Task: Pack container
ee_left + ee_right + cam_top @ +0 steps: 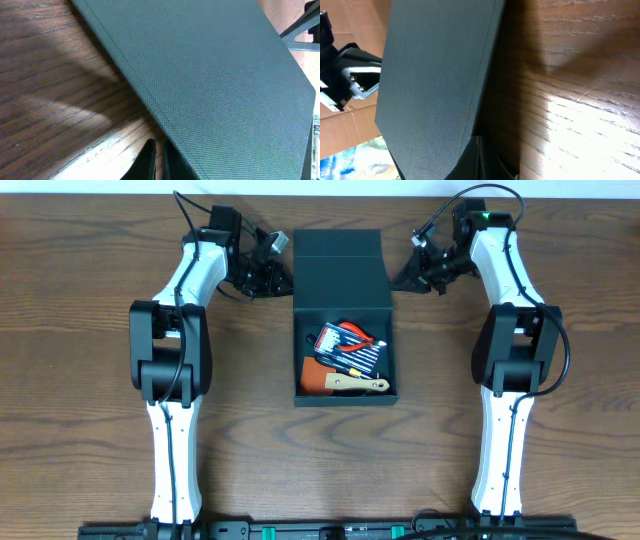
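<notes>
The dark teal-green container [344, 402] stands open at the table's middle, with several hand tools inside: red-handled pliers [355, 333], a striped tool set [350, 352] and a wooden-handled tool [358, 384]. Its flap lid [340, 265] is tilted up at the back. My left gripper [284, 278] is at the lid's left edge and my right gripper [403, 278] at its right edge. In the left wrist view the fingers [159, 160] are shut against the lid's edge [215, 75], low by the table. In the right wrist view the fingers [479, 160] are shut beside the lid [435, 75].
Bare wooden table [90, 380] lies on both sides of the container. The arms' bases stand at the front edge [330, 530]. The opposite gripper shows past the lid in each wrist view, on the right [305, 30] and on the left [350, 75].
</notes>
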You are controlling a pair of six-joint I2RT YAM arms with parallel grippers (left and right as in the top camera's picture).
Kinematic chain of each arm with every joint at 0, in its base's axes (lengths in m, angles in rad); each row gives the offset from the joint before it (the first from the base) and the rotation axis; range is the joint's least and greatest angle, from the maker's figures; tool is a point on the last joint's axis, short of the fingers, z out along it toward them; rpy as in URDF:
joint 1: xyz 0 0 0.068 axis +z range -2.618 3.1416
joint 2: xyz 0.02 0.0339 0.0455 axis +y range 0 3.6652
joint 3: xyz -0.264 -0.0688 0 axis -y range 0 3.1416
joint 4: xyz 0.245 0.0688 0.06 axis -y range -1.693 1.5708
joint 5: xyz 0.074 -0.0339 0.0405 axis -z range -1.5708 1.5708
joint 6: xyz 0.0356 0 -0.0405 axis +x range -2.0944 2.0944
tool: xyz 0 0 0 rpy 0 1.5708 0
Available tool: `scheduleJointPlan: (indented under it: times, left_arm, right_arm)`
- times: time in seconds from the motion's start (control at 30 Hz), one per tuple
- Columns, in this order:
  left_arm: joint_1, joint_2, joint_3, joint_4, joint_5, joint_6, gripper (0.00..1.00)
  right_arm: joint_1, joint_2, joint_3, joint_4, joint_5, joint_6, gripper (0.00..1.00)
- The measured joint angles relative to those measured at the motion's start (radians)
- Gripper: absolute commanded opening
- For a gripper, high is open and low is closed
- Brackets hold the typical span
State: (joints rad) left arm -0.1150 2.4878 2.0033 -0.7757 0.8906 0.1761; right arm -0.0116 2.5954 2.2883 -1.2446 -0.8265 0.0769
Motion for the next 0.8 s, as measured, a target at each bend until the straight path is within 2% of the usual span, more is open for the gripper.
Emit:
scheduleJointPlan:
  times: [0.4, 0.8]
  left_arm:
    - [0.001, 0.0, 0.0, -0.006, 0.002, -0.016, 0.06]
    - [0.0, -0.009, 0.0, -0.052, 0.066, -0.02, 0.06]
  right_arm:
    - [0.0, 0.0, 0.0, 0.002, -0.029, -0.049, 0.01]
    - [-0.001, 0.002, -0.001, -0.003, -0.188, -0.166, 0.02]
